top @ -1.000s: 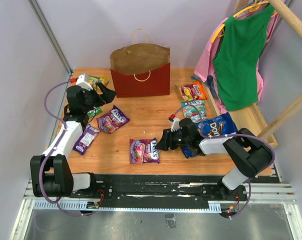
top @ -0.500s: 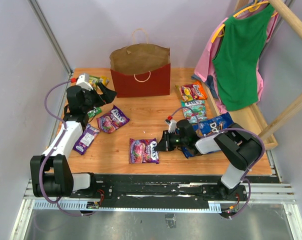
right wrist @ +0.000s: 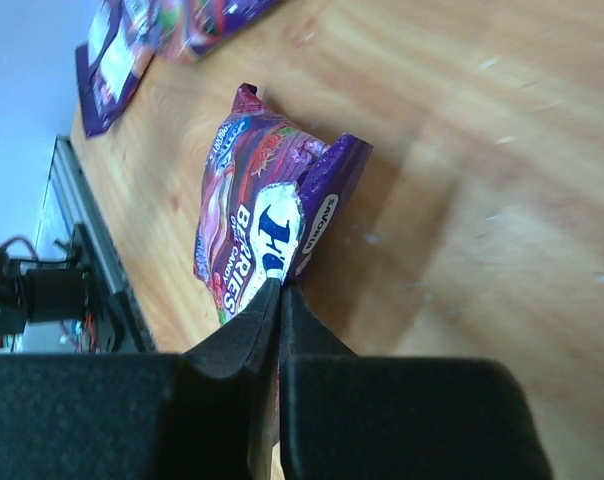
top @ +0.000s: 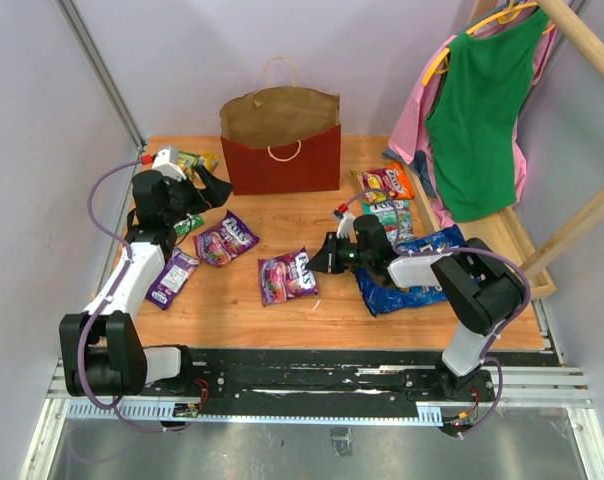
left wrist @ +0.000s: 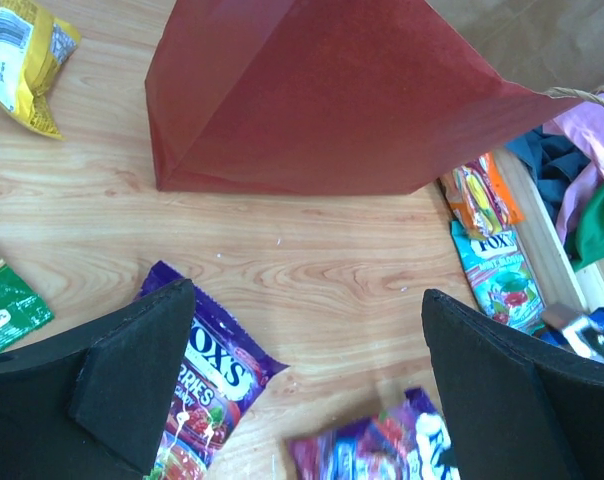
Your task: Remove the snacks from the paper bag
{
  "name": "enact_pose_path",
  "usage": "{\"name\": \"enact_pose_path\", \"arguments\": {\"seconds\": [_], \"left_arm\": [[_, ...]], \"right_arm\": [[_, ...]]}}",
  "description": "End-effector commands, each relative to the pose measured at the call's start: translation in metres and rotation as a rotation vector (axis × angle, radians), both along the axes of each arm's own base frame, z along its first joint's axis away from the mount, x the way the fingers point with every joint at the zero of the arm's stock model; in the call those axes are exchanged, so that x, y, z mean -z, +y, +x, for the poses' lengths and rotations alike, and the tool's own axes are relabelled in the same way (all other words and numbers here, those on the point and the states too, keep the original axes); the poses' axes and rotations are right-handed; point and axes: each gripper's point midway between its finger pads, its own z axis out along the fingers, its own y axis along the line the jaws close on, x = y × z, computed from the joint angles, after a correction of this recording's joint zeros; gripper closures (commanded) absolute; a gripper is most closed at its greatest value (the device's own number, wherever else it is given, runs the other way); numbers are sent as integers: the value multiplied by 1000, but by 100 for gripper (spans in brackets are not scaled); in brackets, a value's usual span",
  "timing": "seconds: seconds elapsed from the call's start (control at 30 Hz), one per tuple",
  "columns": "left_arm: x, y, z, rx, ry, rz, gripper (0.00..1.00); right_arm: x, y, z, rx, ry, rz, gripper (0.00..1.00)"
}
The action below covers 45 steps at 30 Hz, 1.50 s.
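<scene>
Our right gripper (right wrist: pixel 279 292) has drawn the purple packet (right wrist: pixel 257 215) along the counter (top: pixel 312 215), nearer the paper bag (top: pixel 282 150) than a second ago. Its jaws are pressed together on the packet's edge. Our left gripper (left wrist: pixel 307 345) hovers spread wide just left of the bag, and the blue chip bag (top: pixel 402 292) lies front-right of it.

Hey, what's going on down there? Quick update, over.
Right gripper shut on edge of purple packet. Left gripper open, empty, facing red paper bag. Nothing in the way.
</scene>
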Motion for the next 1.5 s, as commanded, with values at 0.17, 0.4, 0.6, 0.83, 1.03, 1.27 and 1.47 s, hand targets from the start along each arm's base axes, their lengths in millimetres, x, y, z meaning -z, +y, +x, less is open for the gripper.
{"name": "enact_pose_path", "arguments": {"seconds": [0.17,0.4,0.6,0.83,1.03,1.27,1.47], "left_arm": [[-26,9,-13,-37,-62,45,0],[-34,10,-25,-47,-80,43,0],[-35,-2,-21,4,-94,3,0],[-35,-15,-13,13,-89,18,0],[-44,-14,-10,-20,-119,-10,0],[-43,-14,-12,-28,-129,-27,0],[-21,-16,-18,-17,-99,-36,0]], "right_arm": [[5,-25,65,201,-4,3,99],[13,-38,90,305,37,17,99],[8,-39,104,337,24,-8,99],[2,-46,110,359,13,-17,85],[-10,-60,109,368,-18,-25,26],[-40,-102,124,471,-3,17,1],[-64,-139,118,608,-58,-46,1]]}}
